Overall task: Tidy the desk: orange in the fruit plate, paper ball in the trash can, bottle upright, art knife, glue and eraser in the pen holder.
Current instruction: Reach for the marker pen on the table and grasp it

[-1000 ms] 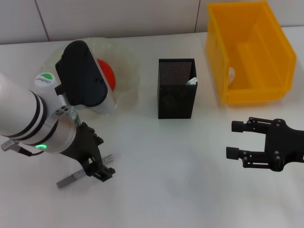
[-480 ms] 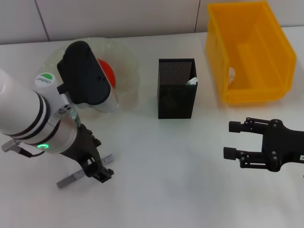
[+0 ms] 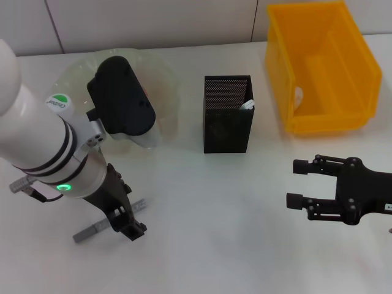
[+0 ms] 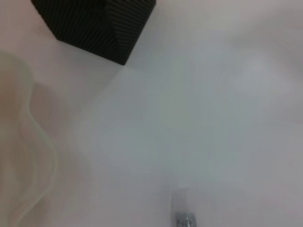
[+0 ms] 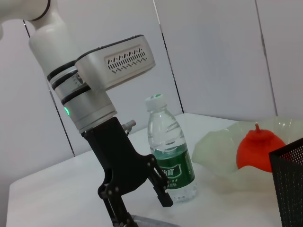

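Note:
The grey art knife (image 3: 92,231) lies flat on the table at the front left. My left gripper (image 3: 125,222) stands low over it, open, one finger on each side of the blade (image 5: 152,221). The bottle (image 5: 170,151) stands upright just behind that gripper; only its white cap (image 3: 57,102) shows from the head. The orange (image 5: 258,146) rests in the fruit plate (image 3: 166,82), hidden from the head by my left wrist. The black mesh pen holder (image 3: 228,116) has a white item (image 3: 247,105) poking out. A white wad (image 3: 298,95) lies in the yellow trash can (image 3: 331,122). The eraser is out of view.
My right gripper (image 3: 297,184) hovers open at the front right, in front of the trash can, with nothing between its fingers. The pen holder (image 4: 94,23) and the plate's rim (image 4: 28,142) lie beyond the knife tip (image 4: 182,215) in the left wrist view.
My left arm has shifted right and a little forward over the knife, and its wrist now covers the orange. The right gripper has drifted slightly left and down. The knife has not moved.

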### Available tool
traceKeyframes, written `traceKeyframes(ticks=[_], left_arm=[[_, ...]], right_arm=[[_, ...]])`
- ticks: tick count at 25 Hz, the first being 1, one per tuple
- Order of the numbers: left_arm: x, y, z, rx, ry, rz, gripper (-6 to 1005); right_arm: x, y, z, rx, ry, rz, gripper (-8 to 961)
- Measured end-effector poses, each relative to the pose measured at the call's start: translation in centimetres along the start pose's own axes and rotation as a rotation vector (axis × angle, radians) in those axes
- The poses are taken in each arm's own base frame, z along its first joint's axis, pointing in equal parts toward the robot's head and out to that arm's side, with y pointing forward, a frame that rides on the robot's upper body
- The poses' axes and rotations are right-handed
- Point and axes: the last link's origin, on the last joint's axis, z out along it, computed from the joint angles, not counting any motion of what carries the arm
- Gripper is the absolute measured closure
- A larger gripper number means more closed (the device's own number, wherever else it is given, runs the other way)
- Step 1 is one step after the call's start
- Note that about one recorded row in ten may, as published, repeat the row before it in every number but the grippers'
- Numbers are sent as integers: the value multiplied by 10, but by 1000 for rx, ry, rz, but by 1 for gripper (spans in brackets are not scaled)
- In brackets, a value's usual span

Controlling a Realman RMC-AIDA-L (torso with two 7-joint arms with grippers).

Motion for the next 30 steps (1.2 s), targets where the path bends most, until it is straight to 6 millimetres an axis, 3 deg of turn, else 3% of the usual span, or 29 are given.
traceKeyframes(ticks=[16,30], left_arm=[[1,-2,9,13,-65,41,292],[7,-9,14,25,-84,68,379]], right_arm=[[3,2,1,-3,-5,9,201],[6,5,3,-6,-11,22,201]])
